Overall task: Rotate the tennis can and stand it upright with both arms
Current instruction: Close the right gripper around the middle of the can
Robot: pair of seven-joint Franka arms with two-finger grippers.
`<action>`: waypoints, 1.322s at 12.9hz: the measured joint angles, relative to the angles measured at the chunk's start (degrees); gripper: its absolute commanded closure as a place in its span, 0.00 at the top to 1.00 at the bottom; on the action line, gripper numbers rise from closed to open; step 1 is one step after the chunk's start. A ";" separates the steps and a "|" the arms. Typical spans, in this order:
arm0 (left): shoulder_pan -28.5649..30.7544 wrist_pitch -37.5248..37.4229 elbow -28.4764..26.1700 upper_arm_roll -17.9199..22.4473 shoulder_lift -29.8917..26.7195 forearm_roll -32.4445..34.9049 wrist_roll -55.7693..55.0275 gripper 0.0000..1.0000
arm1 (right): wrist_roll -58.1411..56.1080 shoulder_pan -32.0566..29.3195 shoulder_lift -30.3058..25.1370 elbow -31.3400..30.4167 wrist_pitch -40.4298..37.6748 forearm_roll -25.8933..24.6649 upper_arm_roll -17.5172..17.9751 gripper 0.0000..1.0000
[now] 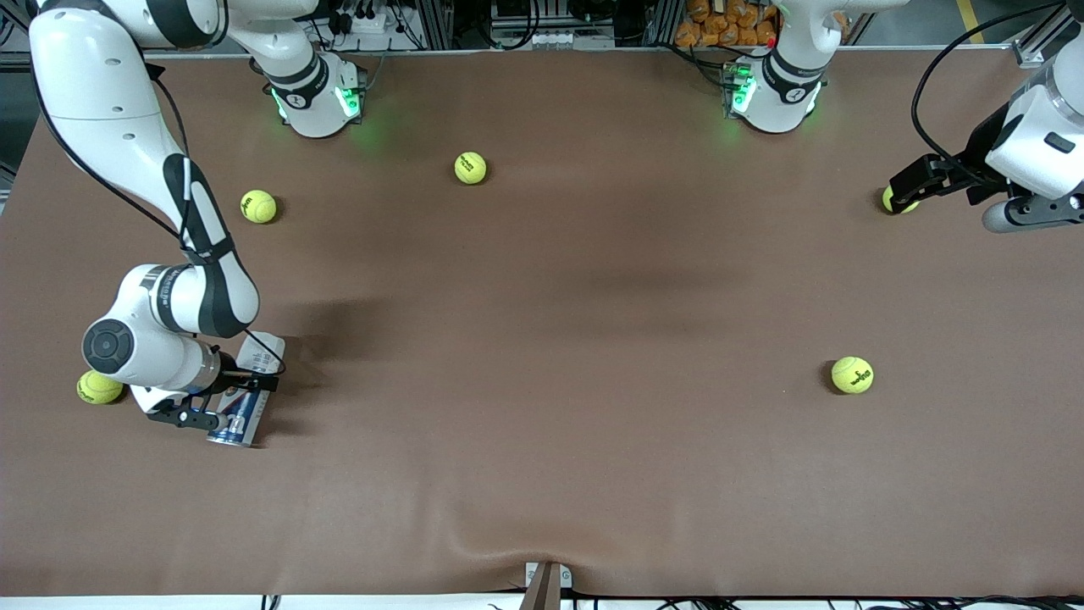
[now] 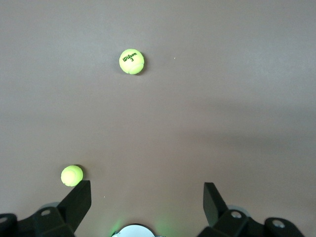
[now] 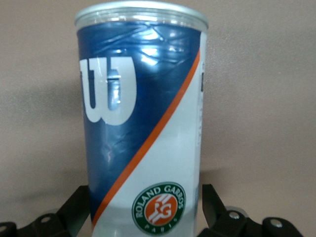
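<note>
The tennis can [image 1: 244, 419] lies on its side on the table near the right arm's end, its dark blue band toward the front camera. My right gripper [image 1: 222, 400] is down at the can, open, with one finger on each side of it. In the right wrist view the can [image 3: 143, 113] fills the space between the fingers [image 3: 81, 202], showing the blue band, the white W and an orange stripe. My left gripper [image 1: 910, 182] is open and empty, over the table at the left arm's end.
Yellow-green tennis balls lie scattered: one [image 1: 99, 387] beside the right arm's wrist, two [image 1: 258, 206] [image 1: 470, 167] nearer the bases, one [image 1: 851, 374] toward the left arm's end, one [image 1: 898, 201] under the left gripper. The left wrist view shows two balls [image 2: 132, 61] [image 2: 72, 175].
</note>
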 measured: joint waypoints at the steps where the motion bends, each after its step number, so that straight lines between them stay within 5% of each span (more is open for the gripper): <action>1: -0.07 0.12 0.00 -0.02 0.00 0.00 0.00 1.00 | 0.00 0.03 0.05 0.05 0.00 0.00 0.00 1.00; 11: -0.07 0.18 -0.01 -0.03 0.31 0.00 0.00 1.00 | -0.03 0.04 0.86 -0.01 -0.67 0.00 -0.03 1.00; 13: -0.04 0.19 -0.01 -0.02 0.31 0.00 0.00 1.00 | -0.04 0.05 0.96 0.02 -0.67 0.00 -0.03 0.66; 14: -0.03 0.19 -0.01 -0.01 0.32 0.00 0.00 1.00 | -0.04 0.05 0.97 0.03 -0.67 0.00 -0.03 0.58; 17: -0.02 0.19 -0.01 -0.01 0.32 0.00 0.00 1.00 | -0.04 0.09 0.95 0.19 -0.94 0.00 -0.02 0.59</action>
